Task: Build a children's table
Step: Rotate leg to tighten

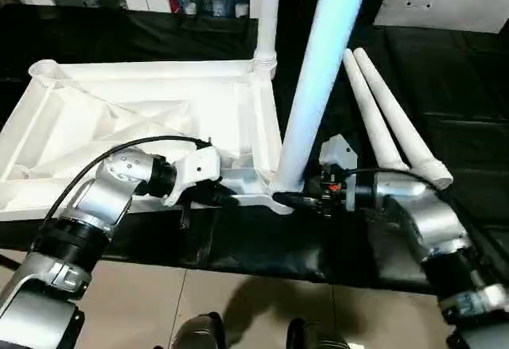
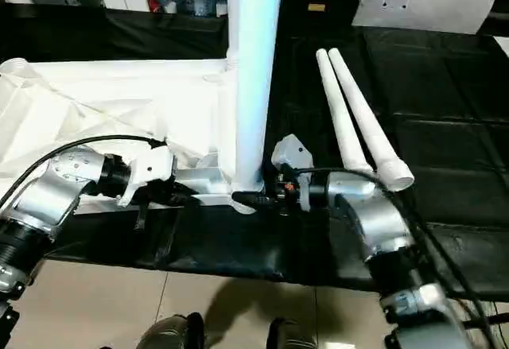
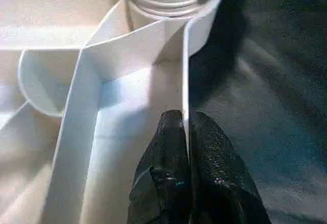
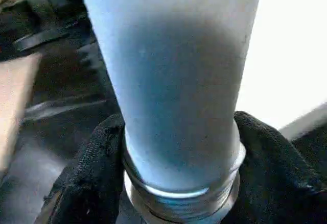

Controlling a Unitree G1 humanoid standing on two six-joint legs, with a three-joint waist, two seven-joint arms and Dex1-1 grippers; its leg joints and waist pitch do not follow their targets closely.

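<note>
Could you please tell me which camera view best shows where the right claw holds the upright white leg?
The right wrist view: the black fingers close around the upright white tapered plastic leg just above its threaded base. The eye views show the right claw small, at the leg's foot on the white ribbed plastic tabletop. The left wrist view has a different leg.

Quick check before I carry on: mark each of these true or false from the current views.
1. The left gripper pinches the side wall of the upturned white plastic tabletop. True.
2. The right gripper sits at the base of an upright white tapered leg. True.
3. All four legs stand in their sockets. False: two loose white legs lie on the black sheet-covered workbench.
4. The far corner socket beside the upright leg is empty. False: a second leg stands there.
</note>
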